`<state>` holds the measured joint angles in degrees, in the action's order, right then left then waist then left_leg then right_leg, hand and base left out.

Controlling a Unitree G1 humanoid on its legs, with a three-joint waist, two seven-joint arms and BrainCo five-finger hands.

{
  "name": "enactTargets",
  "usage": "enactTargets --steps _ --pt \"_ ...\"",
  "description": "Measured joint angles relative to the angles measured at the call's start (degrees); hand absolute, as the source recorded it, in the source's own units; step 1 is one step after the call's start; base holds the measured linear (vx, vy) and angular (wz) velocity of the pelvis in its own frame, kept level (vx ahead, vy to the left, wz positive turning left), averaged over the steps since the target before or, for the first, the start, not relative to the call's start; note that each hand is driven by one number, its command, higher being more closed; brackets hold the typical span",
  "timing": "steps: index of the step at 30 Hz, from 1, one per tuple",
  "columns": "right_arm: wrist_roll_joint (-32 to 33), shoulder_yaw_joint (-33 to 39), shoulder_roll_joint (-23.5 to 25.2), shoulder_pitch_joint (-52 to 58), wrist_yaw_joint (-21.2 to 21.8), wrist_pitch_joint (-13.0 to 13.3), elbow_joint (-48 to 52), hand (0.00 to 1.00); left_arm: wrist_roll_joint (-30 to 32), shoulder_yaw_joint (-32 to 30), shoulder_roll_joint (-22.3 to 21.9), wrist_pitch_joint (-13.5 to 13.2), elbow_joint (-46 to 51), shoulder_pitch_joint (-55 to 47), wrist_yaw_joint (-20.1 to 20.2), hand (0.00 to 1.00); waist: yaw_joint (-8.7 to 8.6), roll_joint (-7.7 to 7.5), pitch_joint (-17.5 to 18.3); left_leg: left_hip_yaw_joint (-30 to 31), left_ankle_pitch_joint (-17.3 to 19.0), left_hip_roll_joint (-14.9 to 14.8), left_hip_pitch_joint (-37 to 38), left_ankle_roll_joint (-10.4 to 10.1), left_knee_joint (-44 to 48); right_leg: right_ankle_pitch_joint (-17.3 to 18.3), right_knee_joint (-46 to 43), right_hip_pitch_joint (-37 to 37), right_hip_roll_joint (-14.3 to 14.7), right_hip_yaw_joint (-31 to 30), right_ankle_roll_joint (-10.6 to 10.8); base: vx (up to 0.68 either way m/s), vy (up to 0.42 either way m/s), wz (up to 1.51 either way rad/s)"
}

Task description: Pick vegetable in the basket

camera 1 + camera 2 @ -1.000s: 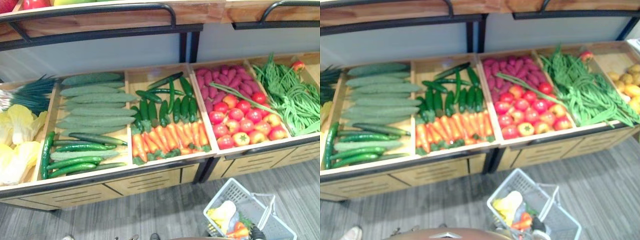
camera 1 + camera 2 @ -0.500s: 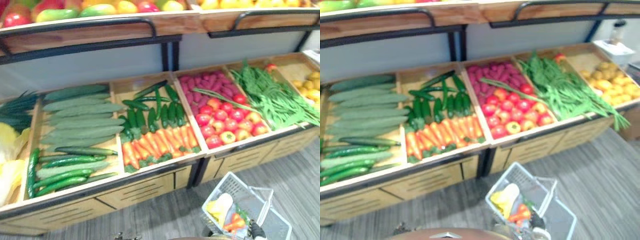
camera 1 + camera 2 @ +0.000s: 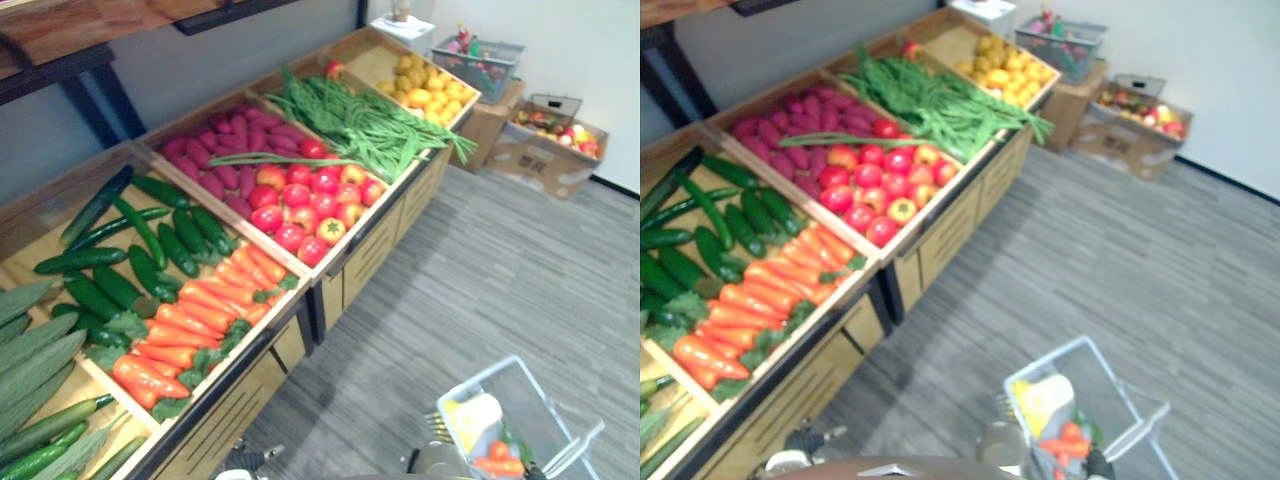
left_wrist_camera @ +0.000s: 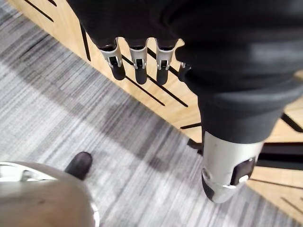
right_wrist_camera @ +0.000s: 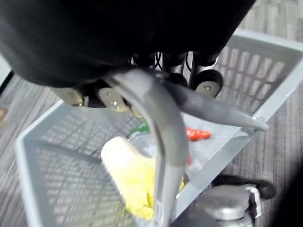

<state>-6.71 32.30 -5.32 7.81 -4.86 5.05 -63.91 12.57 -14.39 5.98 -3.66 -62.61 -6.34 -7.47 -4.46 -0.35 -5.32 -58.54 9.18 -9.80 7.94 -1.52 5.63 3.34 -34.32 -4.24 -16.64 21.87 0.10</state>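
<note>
View swung right | right robot hand (image 5: 111, 98) grips basket handle (image 5: 166, 142)

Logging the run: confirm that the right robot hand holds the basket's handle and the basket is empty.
The basket is not empty: the right wrist view shows a yellow vegetable and an orange-red one in it. The right robot hand does hold the handle.

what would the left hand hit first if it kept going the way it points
Likely the stand's wooden front panel, just past the left hand; depth is unclear, so possibly the grey floor below it.
</note>
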Motion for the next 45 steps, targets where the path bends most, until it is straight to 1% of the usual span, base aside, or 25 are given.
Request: enactTargets --steps 1,2,4,5,6,7,8,9,10,12,14,15,16,17,18,19,22,25,28,33,36,38,41,42,45 --pt "0.0 -0.2 0.1 -0.3 -0.1 0.1 -0.2 1.00 0.0 0.4 0.0 0.0 -0.1 -0.3 0.1 0.00 -0.07 -0.42 0.3 -0.9 0.2 -0.4 -1.0 0.3 1.6 -0.5 1.4 0.7 -0.4 -0.3 0.8 0.10 -0.336 -1.46" --pt "-0.1 -1.8 -0.3 -2.0 0.0 0.2 -1.3 1.00 0.0 0.7 0.2 0.2 -0.1 0.2 0.4 0.00 0.42 -1.38 0.7 -3.6 1.0 -4.3 -3.7 1.3 8.6 0.5 11.0 2.2 1.0 1.5 4.9 0.12 -0.397 -1.45" --pt "-0.2 -3.7 -0.5 -2.9 0.0 0.2 -1.5 1.00 0.0 0.7 0.5 0.5 -0.2 0.3 0.5 0.00 1.51 -0.89 0.4 -5.5 1.1 -8.1 -4.0 1.5 14.8 0.4 15.7 3.8 2.6 4.6 4.7 0.13 -0.354 -1.50" --pt "-0.2 -4.9 -0.9 -3.6 0.0 0.2 -1.3 1.00 0.0 0.7 1.0 0.5 -0.7 0.9 0.8 0.00 1.77 -1.50 -0.4 -5.8 4.0 -12.6 -5.9 0.5 25.7 1.3 19.7 6.3 3.6 5.0 3.8 0.05 -0.260 -1.05" --pt "-0.2 -4.9 -1.3 -3.7 0.0 0.1 -1.3 1.00 0.0 0.8 0.7 0.4 -0.7 1.6 0.7 0.00 1.48 -1.39 -0.5 -4.1 6.0 -11.3 -7.5 -0.4 25.0 1.8 20.5 6.8 3.0 4.9 3.6 -0.06 -0.170 -0.63" --pt "-0.2 -4.9 -2.6 -3.7 0.0 -0.1 -1.9 1.00 0.0 1.6 -0.6 -0.1 -0.5 3.4 0.7 0.00 1.02 -0.36 -0.8 -1.5 7.0 -8.9 -11.6 1.0 22.1 2.3 21.2 7.5 2.4 4.8 4.3 -0.11 -0.025 -0.16" --pt "-0.1 -5.4 -3.5 -3.1 -0.1 -0.1 -2.3 1.00 0.0 2.5 -2.2 -0.3 -0.5 3.8 0.5 0.00 1.51 2.06 -0.8 -2.2 1.1 -9.2 -13.3 4.4 18.3 2.8 21.3 8.2 3.6 5.6 5.5 -0.06 0.028 -0.29" --pt "-0.1 -5.6 -3.8 -3.1 -0.1 -0.1 -2.3 1.00 -0.3 2.7 -2.7 -0.4 -0.5 3.6 0.6 0.00 1.65 2.88 -0.9 -3.1 1.0 -10.1 -13.3 6.8 18.3 3.8 21.6 8.8 4.4 5.8 7.0 0.05 0.017 -0.45" --pt "-0.1 -6.0 -3.0 -3.3 -0.3 0.0 -2.3 1.00 -0.4 2.7 -2.5 -0.3 -0.6 3.5 0.0 0.00 1.28 2.37 0.0 -3.8 1.6 -10.5 -11.8 6.1 20.0 5.5 22.9 10.4 3.8 6.2 9.1 0.08 -0.014 -0.38" --pt "-0.1 -6.9 -2.7 -3.2 -0.5 1.0 -2.3 1.00 -0.6 2.8 -2.4 -0.2 -0.5 3.5 -0.3 0.00 1.22 1.59 0.4 -3.6 1.4 -11.4 -11.4 5.8 21.4 5.6 25.0 10.8 4.2 5.8 9.1 0.07 -0.083 -0.53" --pt "-0.2 -8.2 -2.7 -3.2 -0.4 1.6 -2.3 1.00 -1.3 2.8 -2.0 -0.2 0.1 3.4 -0.7 0.00 1.41 1.09 -0.2 3.1 -0.3 -11.0 -10.7 3.3 22.1 5.5 25.8 11.6 4.4 3.1 9.0 0.01 -0.110 -0.76" --pt "-0.2 -9.1 -2.4 -3.6 -0.3 1.5 -2.2 1.00 -2.0 2.3 -2.1 -0.2 1.3 2.7 -1.0 0.00 1.85 0.75 -0.5 10.8 -1.8 -11.0 -11.3 3.2 25.3 5.3 25.5 11.9 4.5 -0.4 8.7 0.02 -0.117 -1.18" --pt "-0.2 -10.4 -2.5 -3.8 0.1 1.5 -2.1 1.00 -2.8 1.4 -2.5 -1.0 1.7 2.5 -1.1 0.00 2.73 0.06 -0.8 21.7 -1.2 -8.7 -13.7 1.2 27.2 5.2 26.6 13.0 3.7 -3.6 8.6 0.03 -0.091 -1.30" --pt "-0.2 -10.5 -2.9 -4.0 0.2 1.6 -2.2 1.00 -2.9 1.3 -3.0 -1.1 1.6 2.6 -1.2 0.00 2.98 0.13 -0.7 28.5 1.1 -5.2 -13.7 -1.6 23.0 5.2 26.7 12.9 2.5 -5.1 8.6 0.05 0.034 -1.42" --pt "-0.3 -10.4 -3.3 -4.4 0.2 1.6 -2.3 1.00 -2.9 1.2 -4.1 -1.3 1.7 2.4 -1.3 0.00 3.27 1.62 -0.7 40.3 1.7 0.3 -13.5 -2.6 14.6 5.2 26.9 11.9 2.3 -8.2 8.6 0.10 0.213 -1.52" --pt "-1.5 -10.3 -3.7 -4.5 0.2 1.9 -2.2 1.00 -3.0 1.1 -5.1 -1.4 1.5 2.2 -1.3 0.00 3.47 3.90 -1.0 50.0 -3.0 3.1 -12.6 -3.4 5.9 5.2 27.3 10.5 4.1 -11.4 8.6 0.11 0.250 -1.38" --pt "-2.0 -10.1 -2.8 -5.4 0.1 2.4 -2.3 1.00 -2.9 1.3 -4.6 -2.0 1.9 2.7 -1.1 0.00 3.21 2.48 -1.5 53.5 -3.0 4.9 -11.9 -4.3 5.6 4.7 29.1 9.9 3.2 -13.9 9.4 0.09 0.102 -0.51" --pt "-2.3 -10.0 -1.7 -5.9 0.1 2.7 -2.2 1.00 -2.9 0.8 -3.7 -2.8 2.2 3.2 -1.1 0.00 3.30 0.53 -2.3 53.7 -3.0 4.8 -12.3 -4.3 5.3 4.8 29.3 8.5 3.2 -16.5 9.3 -0.01 0.047 -0.25" --pt "-2.3 -10.5 -0.9 -6.6 0.0 2.7 -1.6 1.00 -2.3 0.2 -4.0 -2.8 2.2 3.5 -1.2 0.00 4.38 0.58 -2.1 51.2 -3.1 3.5 -11.6 -4.3 2.9 4.8 29.2 6.0 4.2 -19.2 9.3 -0.06 -0.028 -0.48" --pt "-2.3 -10.7 -0.3 -5.3 -1.0 2.7 -0.7 1.00 -1.1 0.7 -4.8 -2.4 1.6 3.6 -1.2 0.00 4.44 0.19 -1.4 49.6 -5.1 3.4 -8.3 -4.9 -2.9 4.9 28.7 5.3 4.5 -20.2 9.3 -0.02 -0.027 -0.19" --pt "-2.3 -10.2 0.5 -5.2 -0.9 2.5 0.0 1.00 0.0 1.9 -4.6 -2.4 1.6 3.8 -1.2 0.00 4.44 -0.83 -1.2 48.2 -4.9 3.5 -7.5 -5.0 -3.6 5.3 27.2 3.9 4.4 -21.7 9.4 0.03 0.012 -0.25" --pt "-2.3 -10.0 1.3 -5.2 -1.0 2.5 0.1 1.00 0.0 3.1 -4.1 -2.4 1.6 3.9 -1.1 0.00 4.42 -1.77 -1.2 47.6 -4.2 3.5 -7.0 -5.0 -3.5 5.3 24.8 3.2 4.5 -21.7 9.4 0.06 0.011 -0.23" --pt "-2.3 -8.9 1.7 -5.4 -1.0 2.6 0.4 1.00 -0.1 3.4 -3.5 -2.4 1.4 3.8 -1.0 0.00 4.48 -2.32 -1.4 46.8 -3.2 2.9 -4.1 -4.9 -3.5 5.2 11.8 -1.0 4.8 -21.8 9.3 0.05 0.019 -0.15" --pt "-2.3 -8.7 1.9 -4.8 -1.0 2.7 0.4 1.00 -0.1 3.2 -3.1 -2.4 1.3 3.6 -1.0 0.00 4.46 -3.44 -1.0 46.8 -2.7 3.2 -2.7 -4.9 -3.6 5.1 8.1 -2.0 4.4 -21.9 9.2 0.07 0.037 0.05" --pt "-2.3 -9.0 2.9 -4.3 -1.0 2.7 0.5 1.00 -0.3 2.1 -2.6 -2.2 0.9 3.5 -1.0 0.00 4.40 -4.17 0.0 47.1 -2.6 2.2 -1.5 -4.8 -4.7 4.0 4.3 -3.8 3.9 -21.5 8.1 0.10 -0.009 0.04"
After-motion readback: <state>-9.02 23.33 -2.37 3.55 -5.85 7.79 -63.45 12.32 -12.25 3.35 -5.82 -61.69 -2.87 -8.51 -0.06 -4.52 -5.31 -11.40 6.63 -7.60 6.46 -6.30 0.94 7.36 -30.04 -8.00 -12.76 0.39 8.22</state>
